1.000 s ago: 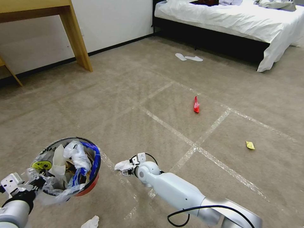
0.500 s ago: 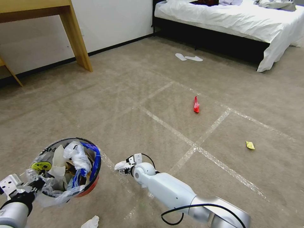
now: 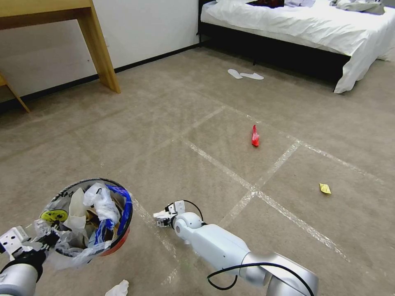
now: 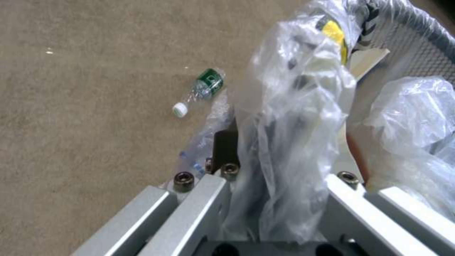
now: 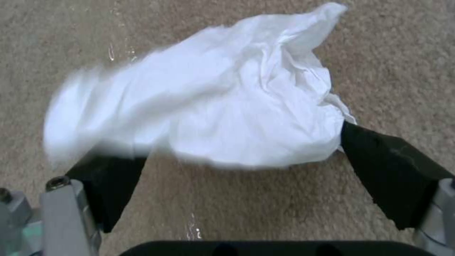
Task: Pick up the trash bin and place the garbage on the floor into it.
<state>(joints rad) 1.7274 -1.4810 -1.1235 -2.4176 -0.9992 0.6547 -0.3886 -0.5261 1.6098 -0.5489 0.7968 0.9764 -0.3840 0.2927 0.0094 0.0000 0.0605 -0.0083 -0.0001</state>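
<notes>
The left gripper (image 3: 43,240) is clenched on the trash bin (image 3: 92,218) at its plastic-lined rim, holding it above the carpet. The right gripper (image 5: 246,170) reaches to the floor, its fingers (image 5: 393,174) released either side of a crumpled white tissue (image 5: 227,103). Closing too high may pinch only a loose fold, and the tissue could slip free.

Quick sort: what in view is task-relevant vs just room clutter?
Job:
trash bin, held by left gripper
white tissue between the open fingers of right gripper
second tissue
red wrapper
yellow wrapper
plastic bottle

Lying about:
slippers
bed
wooden table
</notes>
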